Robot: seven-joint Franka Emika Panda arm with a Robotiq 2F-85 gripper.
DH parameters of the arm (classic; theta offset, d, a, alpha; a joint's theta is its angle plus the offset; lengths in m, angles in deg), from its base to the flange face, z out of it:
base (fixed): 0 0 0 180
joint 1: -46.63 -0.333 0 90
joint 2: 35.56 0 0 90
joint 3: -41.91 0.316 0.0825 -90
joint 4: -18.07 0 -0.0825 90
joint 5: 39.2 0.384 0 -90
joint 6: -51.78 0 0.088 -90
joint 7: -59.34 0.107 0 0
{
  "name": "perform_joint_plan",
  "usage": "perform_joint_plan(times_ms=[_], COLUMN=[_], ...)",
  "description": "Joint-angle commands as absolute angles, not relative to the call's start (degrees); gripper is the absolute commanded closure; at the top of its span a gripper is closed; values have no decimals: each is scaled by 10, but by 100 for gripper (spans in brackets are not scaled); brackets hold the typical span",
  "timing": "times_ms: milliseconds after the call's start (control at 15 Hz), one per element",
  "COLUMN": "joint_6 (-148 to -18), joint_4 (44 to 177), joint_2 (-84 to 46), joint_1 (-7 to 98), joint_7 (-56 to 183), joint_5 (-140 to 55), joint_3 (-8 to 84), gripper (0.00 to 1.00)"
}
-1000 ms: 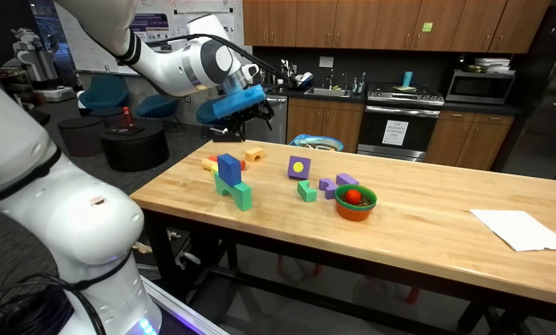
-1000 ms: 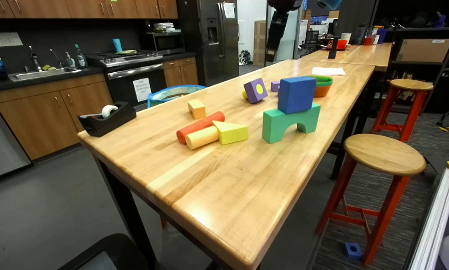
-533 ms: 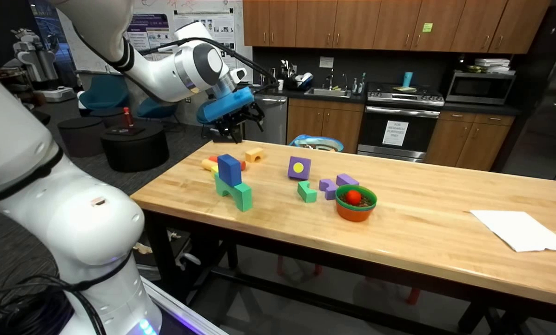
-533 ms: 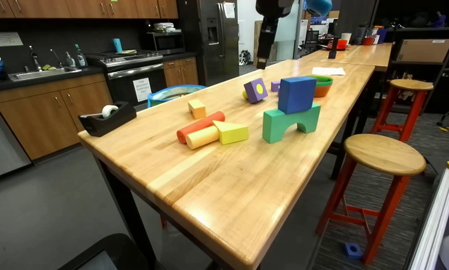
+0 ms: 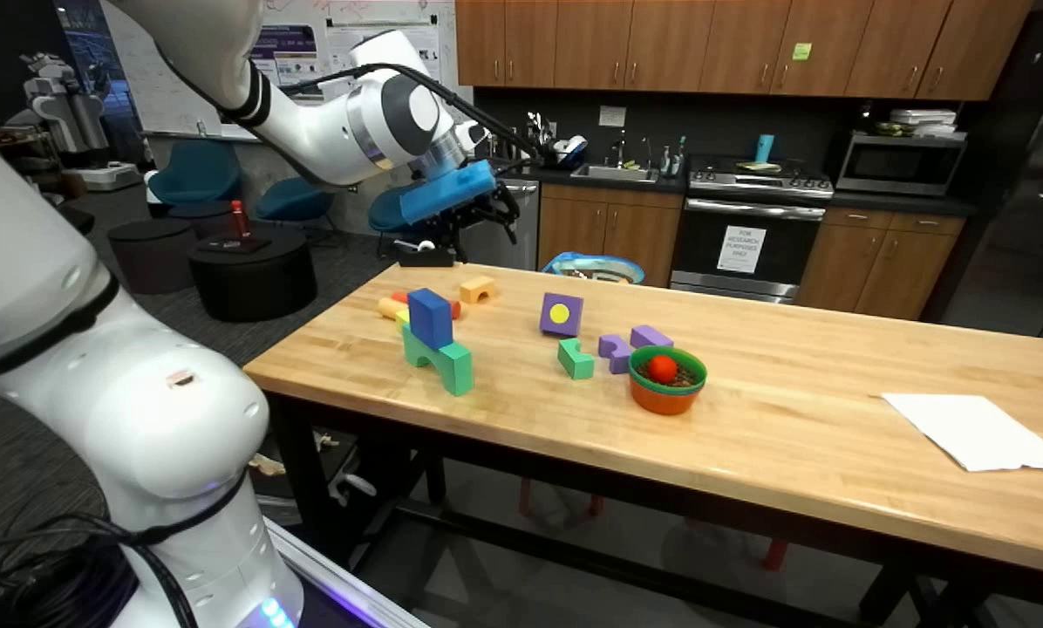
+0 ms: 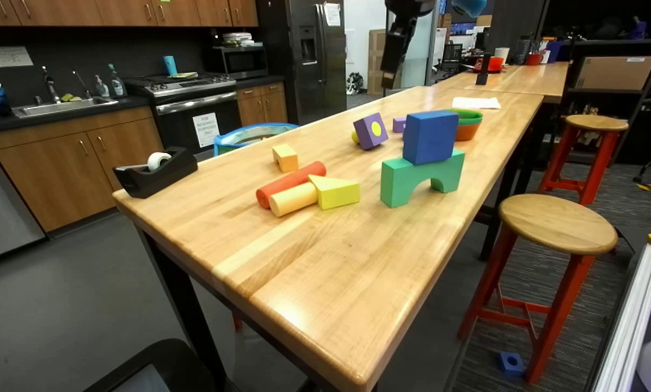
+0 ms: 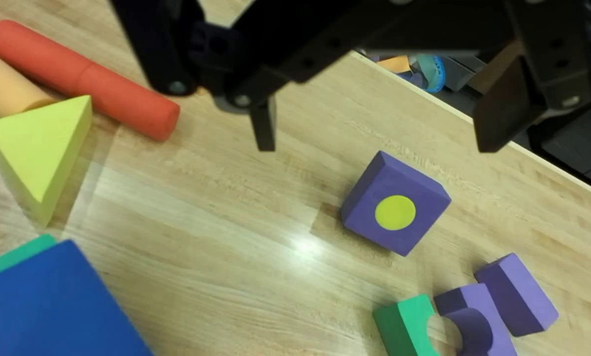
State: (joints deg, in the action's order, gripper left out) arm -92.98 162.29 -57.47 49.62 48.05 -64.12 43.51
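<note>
My gripper (image 7: 377, 149) is open and empty, with a wide gap between its fingers. It hangs above the table; it also shows in an exterior view (image 5: 487, 247). In the wrist view a purple block with a yellow circle (image 7: 397, 212) lies below the gap, apart from the fingers. It shows in both exterior views (image 5: 562, 314) (image 6: 370, 132). A blue block (image 6: 430, 137) stands on a green arch (image 6: 396, 182). A red cylinder (image 7: 85, 76), a pale orange cylinder (image 7: 4, 89) and a yellow triangle (image 7: 41, 148) lie together. A small green arch (image 7: 409, 326) and purple pieces (image 7: 518, 296) lie nearby.
Green and orange bowls (image 5: 666, 401) with a red ball stand near the purple pieces. An orange arch (image 6: 286, 158) and a black tape dispenser (image 6: 154, 171) are near the table end. White paper (image 5: 975, 432) lies farther along. A blue-rimmed bin (image 6: 255, 132) stands beyond the edge.
In an exterior view the gripper swung left and slightly down, then back right to about where it was a second ago. The blocks and bowls have not moved.
</note>
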Motion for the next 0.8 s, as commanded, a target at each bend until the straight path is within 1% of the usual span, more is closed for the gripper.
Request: perform_joint_plan(times_ms=[0, 200, 400, 733], joint_6=[-941, -946, -940, -916], joint_4=[1622, 1623, 1620, 1606], joint_2=[-575, -570, -559, -518], joint_1=[504, 506, 495, 481], joint_7=[465, 444, 373, 198], joint_5=[-622, -593, -544, -502], joint_3=[400, 365, 324, 277], gripper=[0, 0, 0, 0])
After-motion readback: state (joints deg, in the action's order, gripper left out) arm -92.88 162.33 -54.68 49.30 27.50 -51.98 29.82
